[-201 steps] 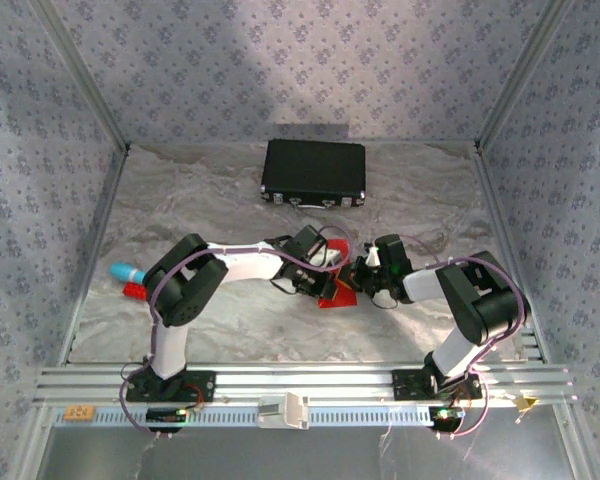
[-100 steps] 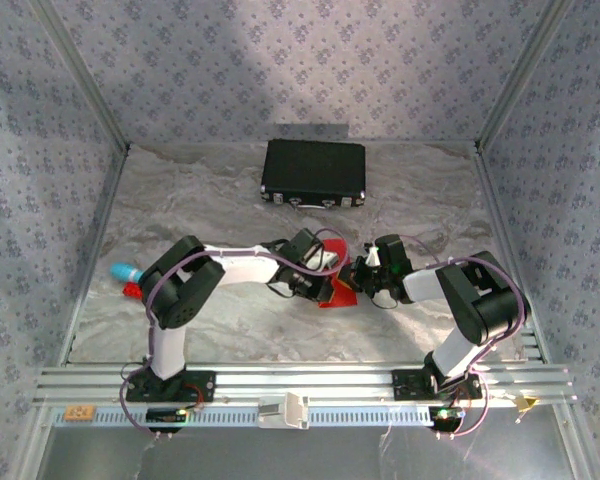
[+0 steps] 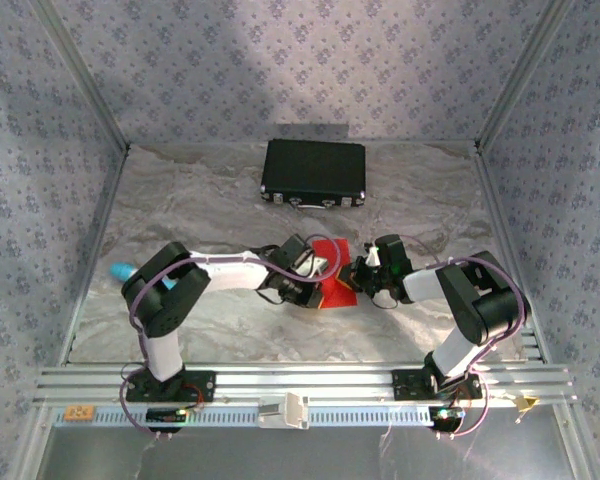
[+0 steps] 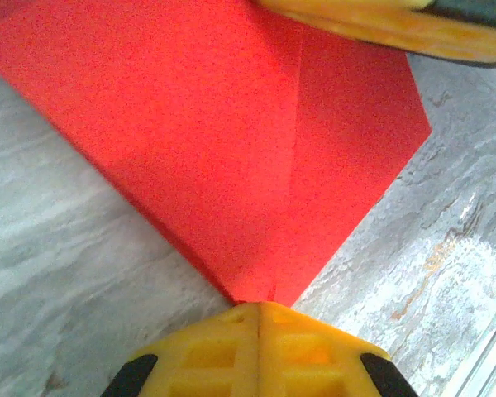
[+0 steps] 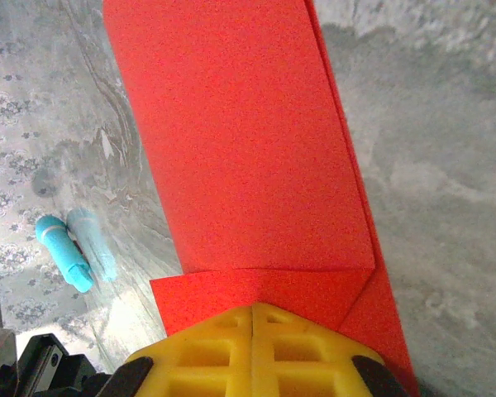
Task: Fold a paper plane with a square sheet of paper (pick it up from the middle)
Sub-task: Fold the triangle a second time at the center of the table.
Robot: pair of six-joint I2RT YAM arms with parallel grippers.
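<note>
Left wrist view: left gripper (image 4: 259,310) has its yellow fingers pressed flat together, pinching the pointed corner of the folded red paper (image 4: 231,141).
Right wrist view: right gripper (image 5: 254,310) has its fingers closed and pressing on the middle of the paper, where a small flap is turned over.
Paper: held by both grippers near mid-table, with several creases and folded flaps.
Table (image 3: 230,330): grey marbled surface, black case (image 3: 313,172) at the far edge, turquoise object (image 3: 123,270) at the left.
Walls (image 3: 280,60): pale flower-patterned panels on three sides.

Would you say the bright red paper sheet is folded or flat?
Folded: the bright red paper sheet shows creases and overlapping flaps.
</note>
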